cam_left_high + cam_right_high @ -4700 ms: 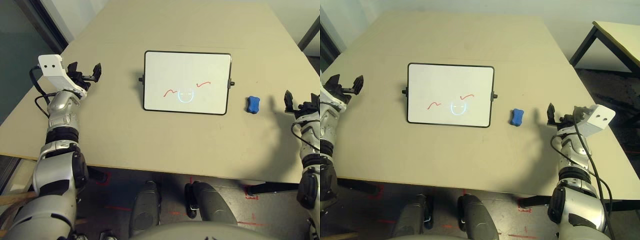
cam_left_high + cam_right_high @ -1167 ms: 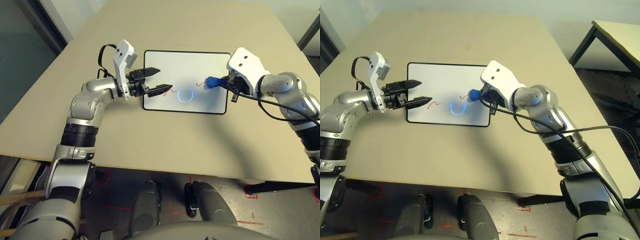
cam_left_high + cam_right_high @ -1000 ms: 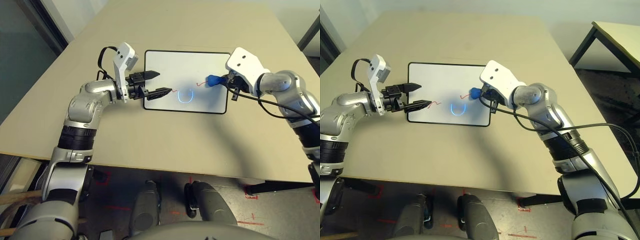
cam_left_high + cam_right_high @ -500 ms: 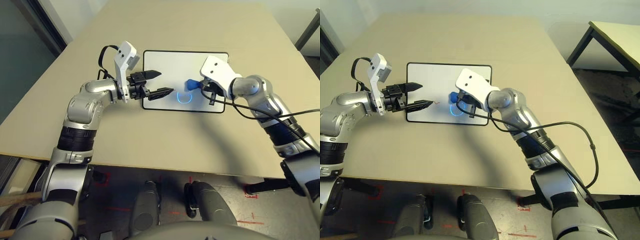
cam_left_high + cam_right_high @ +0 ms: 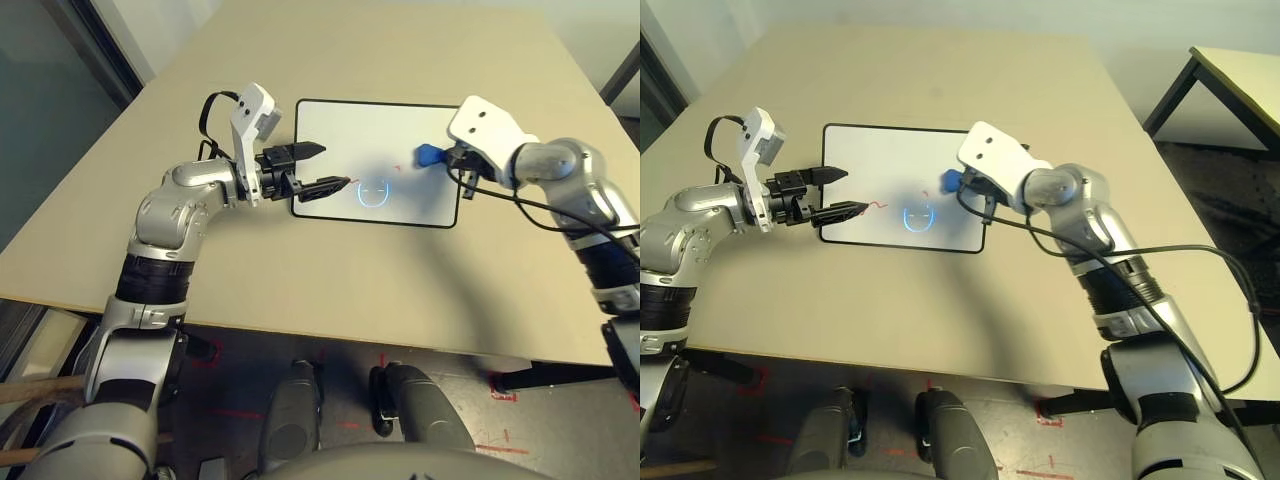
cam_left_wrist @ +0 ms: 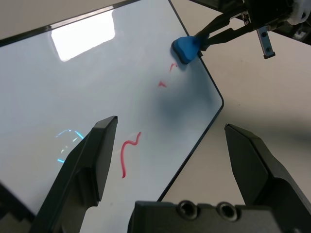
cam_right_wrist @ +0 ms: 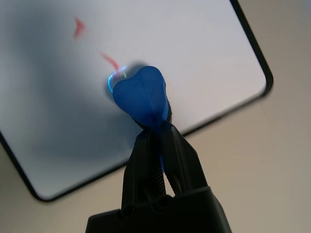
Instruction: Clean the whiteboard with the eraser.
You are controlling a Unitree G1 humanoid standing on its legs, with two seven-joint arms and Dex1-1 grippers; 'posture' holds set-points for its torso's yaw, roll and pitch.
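Note:
The whiteboard [image 5: 375, 130] lies flat on the tan table, with a red squiggle [image 6: 129, 153] on its left part and two small red flecks [image 7: 77, 26] near the right. My right gripper [image 5: 441, 157] is shut on the blue eraser [image 5: 427, 155], which it holds against the board's right part, next to the flecks. The eraser [image 7: 143, 94] sticks out past the shut fingers [image 7: 155, 145]. My left gripper [image 5: 335, 165] hovers open over the board's left edge, its lower fingertip by the squiggle.
A pale blue ring of reflected light [image 5: 373, 192] sits mid-board. A black cable [image 5: 1160, 255] hangs from my right arm over the table. A second table [image 5: 1240, 80] stands off to the right. Bare tabletop [image 5: 330, 290] lies in front of the board.
My right gripper has carried the eraser from the board's middle back to its right part. The right-hand red stroke is reduced to small flecks. My left gripper has moved over the board's left edge.

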